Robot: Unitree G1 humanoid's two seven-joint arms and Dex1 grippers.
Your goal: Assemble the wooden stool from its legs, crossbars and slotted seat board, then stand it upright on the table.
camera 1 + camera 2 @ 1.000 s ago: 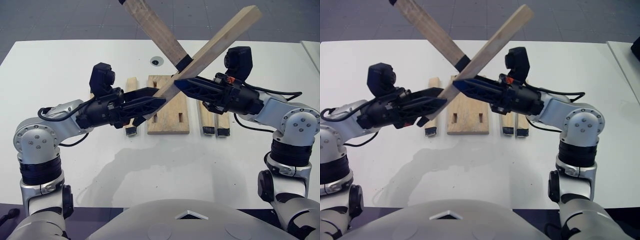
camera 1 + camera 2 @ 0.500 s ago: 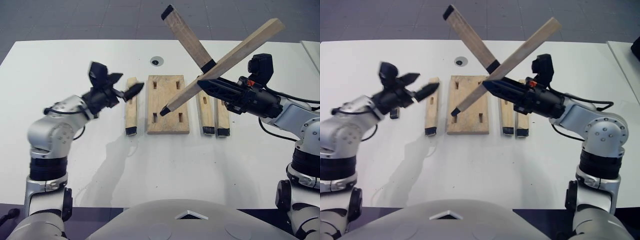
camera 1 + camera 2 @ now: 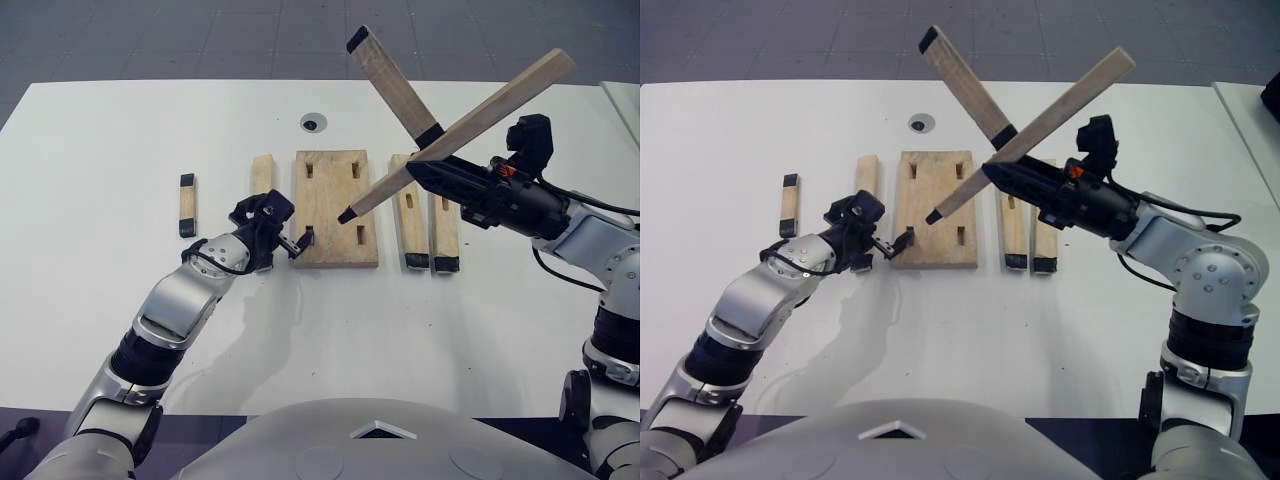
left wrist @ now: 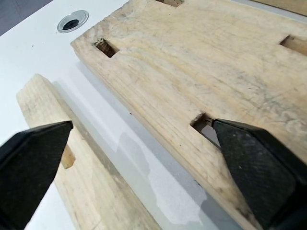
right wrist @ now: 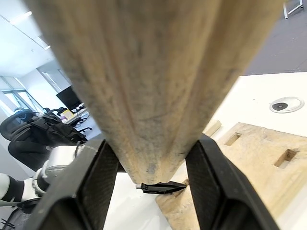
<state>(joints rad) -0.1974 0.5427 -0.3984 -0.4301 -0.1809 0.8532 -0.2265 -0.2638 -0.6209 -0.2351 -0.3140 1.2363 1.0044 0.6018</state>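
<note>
1. A wooden leg and the crossbar joined to it are hanging in the upper right, above the table (image 3: 100, 140); the right gripper (image 3: 414, 165) is clamping them near their crossing.
2. The slotted seat board (image 3: 335, 215) is lying flat at centre.
3. The left gripper (image 3: 288, 238) is hovering, spread wide, over the board's left edge.
4. A short crossbar (image 3: 186, 205) is lying far left.

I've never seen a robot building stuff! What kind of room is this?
Probably an office or robot lab: a white table with a cable hole, grey floor tiles, and office chairs near a screen.
</note>
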